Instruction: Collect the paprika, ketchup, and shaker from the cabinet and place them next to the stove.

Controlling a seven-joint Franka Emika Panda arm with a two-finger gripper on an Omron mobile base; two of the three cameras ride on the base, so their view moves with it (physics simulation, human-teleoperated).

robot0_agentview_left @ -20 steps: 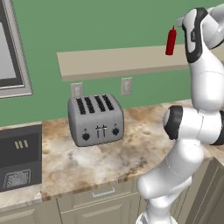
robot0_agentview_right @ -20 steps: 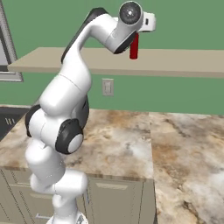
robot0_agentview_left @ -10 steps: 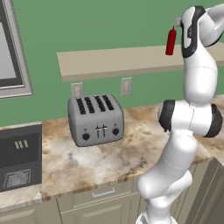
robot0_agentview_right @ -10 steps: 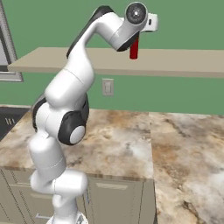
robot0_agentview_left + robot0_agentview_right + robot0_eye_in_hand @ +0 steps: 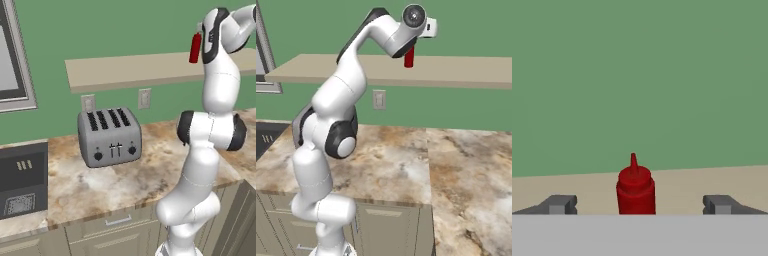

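Up at shelf height, the gripper (image 5: 639, 205) hangs with its jaws spread wide, one fingertip (image 5: 561, 204) on each side of the ketchup (image 5: 636, 190) and clear daylight between them and the bottle, so nothing is grasped. The ketchup stands upright on the cabinet (image 5: 130, 70) against the green wall. Down on the counter (image 5: 100, 182) sits a toaster (image 5: 109, 136).
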